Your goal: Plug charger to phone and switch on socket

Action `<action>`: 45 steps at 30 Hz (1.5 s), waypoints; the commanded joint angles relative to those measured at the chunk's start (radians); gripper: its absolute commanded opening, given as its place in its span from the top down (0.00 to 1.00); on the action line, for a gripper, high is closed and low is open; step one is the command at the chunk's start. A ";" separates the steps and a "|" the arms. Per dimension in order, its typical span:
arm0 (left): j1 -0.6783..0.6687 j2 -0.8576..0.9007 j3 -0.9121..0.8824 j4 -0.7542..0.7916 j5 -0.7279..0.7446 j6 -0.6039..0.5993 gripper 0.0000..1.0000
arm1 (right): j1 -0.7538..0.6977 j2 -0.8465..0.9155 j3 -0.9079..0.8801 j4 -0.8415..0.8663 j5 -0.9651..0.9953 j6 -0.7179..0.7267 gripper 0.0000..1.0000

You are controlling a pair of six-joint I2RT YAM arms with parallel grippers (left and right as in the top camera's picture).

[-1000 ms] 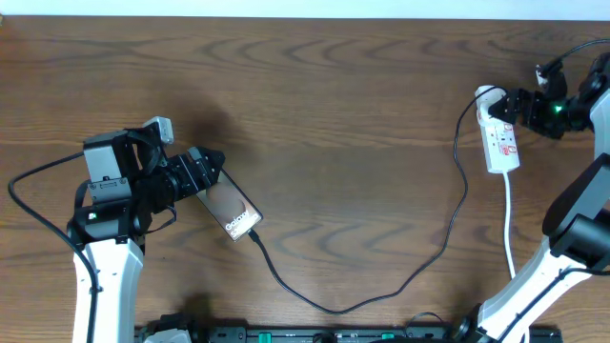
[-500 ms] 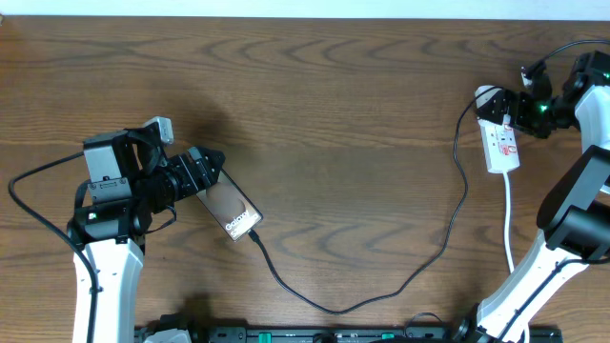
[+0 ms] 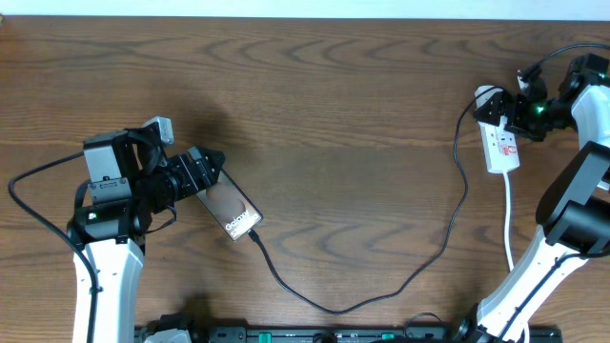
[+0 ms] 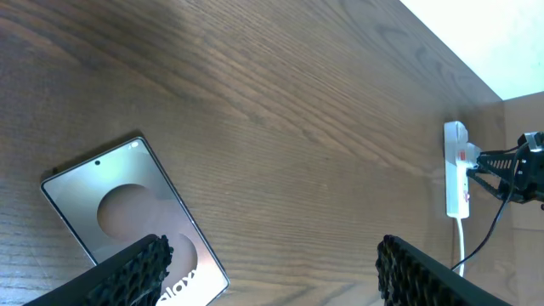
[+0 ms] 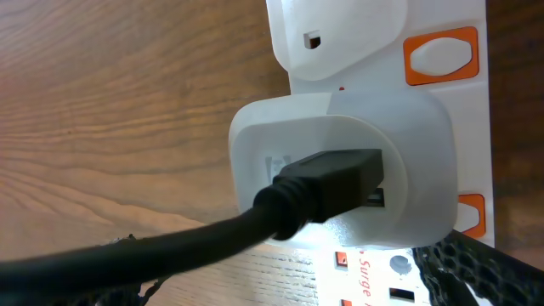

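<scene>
— Phone (image 3: 232, 211): where is it found?
— It is laid flat on the table (image 3: 334, 114), at the near left, face up, just right of the left fingers (image 3: 204, 171). In the left wrist view one finger is seen over its near corner; whether it is touched cannot be told.
— How are those fingers held?
— They are spread wide, with nothing grasped.
— Is the charger (image 3: 334, 310) joined to it?
— Its tip is seen touching the phone's near end; whether it is fully seated cannot be told. From there the thin black cable is looped towards the near edge, then led away to the far right.
— Where is it ended?
— At the socket (image 3: 501, 141), laid at the far right. In the right wrist view a black plug is seated in a white adapter (image 5: 340, 161), which is set in the socket beside an orange switch (image 5: 440, 55).
— And the right fingers (image 3: 519, 108)?
— They are held at the socket's far end, spread apart, with nothing clenched. Whether the switch is touched cannot be told.
</scene>
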 commanded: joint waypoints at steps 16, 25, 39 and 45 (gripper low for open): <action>0.003 -0.002 0.013 0.002 0.006 0.016 0.20 | -0.025 0.042 0.113 -0.064 0.092 0.031 0.01; 0.003 -0.002 0.013 0.002 0.006 0.016 0.20 | -0.005 0.042 0.113 -0.052 0.046 0.044 0.01; 0.003 -0.002 0.013 0.001 0.006 0.016 0.20 | -0.003 0.042 0.093 -0.052 -0.003 0.092 0.01; 0.003 -0.002 0.013 0.001 0.006 0.017 0.20 | 0.002 0.042 0.048 -0.027 -0.003 0.099 0.01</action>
